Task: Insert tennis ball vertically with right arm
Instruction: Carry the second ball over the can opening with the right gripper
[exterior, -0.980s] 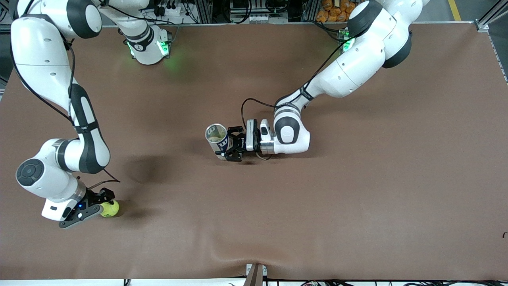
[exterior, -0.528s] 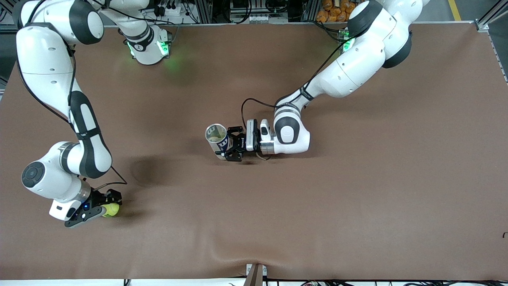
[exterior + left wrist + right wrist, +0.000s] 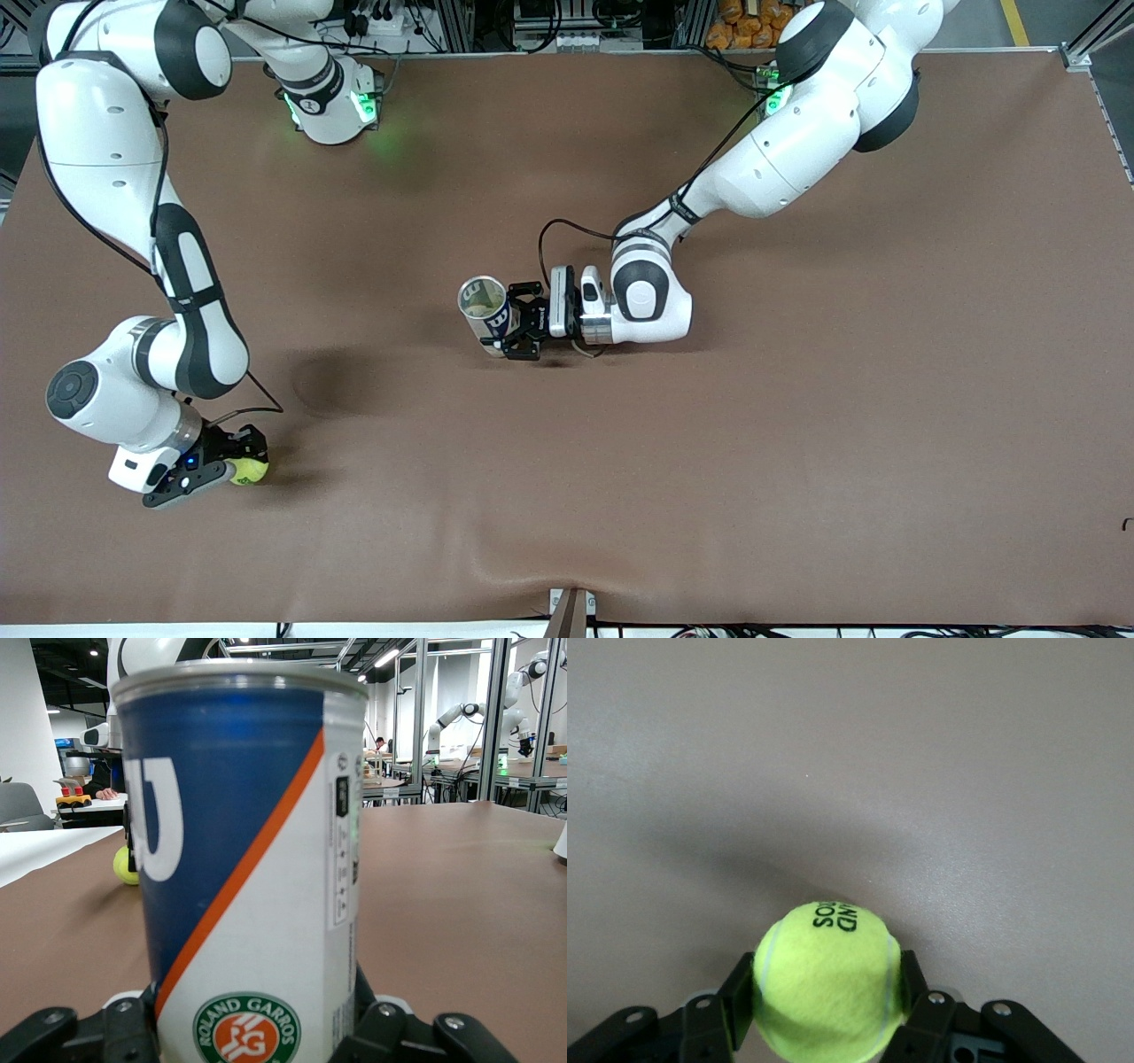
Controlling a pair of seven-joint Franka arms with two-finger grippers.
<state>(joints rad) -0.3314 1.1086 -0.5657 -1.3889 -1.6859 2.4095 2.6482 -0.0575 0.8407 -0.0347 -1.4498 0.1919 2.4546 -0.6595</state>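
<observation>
A yellow-green tennis ball lies low over the brown table near the right arm's end, nearer to the front camera than the can. My right gripper is shut on it; in the right wrist view the fingers press both sides of the ball. An open-topped blue and white ball can with an orange stripe stands upright mid-table. My left gripper is shut on its lower part and holds still. The can fills the left wrist view, with the ball small beside it.
The brown table cover has a raised wrinkle near the front edge, by a metal bracket. The right arm's elbow is up near a far corner of the table, well away from the ball. The arms' bases stand along the edge farthest from the front camera.
My right gripper shifted slightly toward the table's middle and its fingers closed in on the tennis ball. The left arm and the can have not moved.
</observation>
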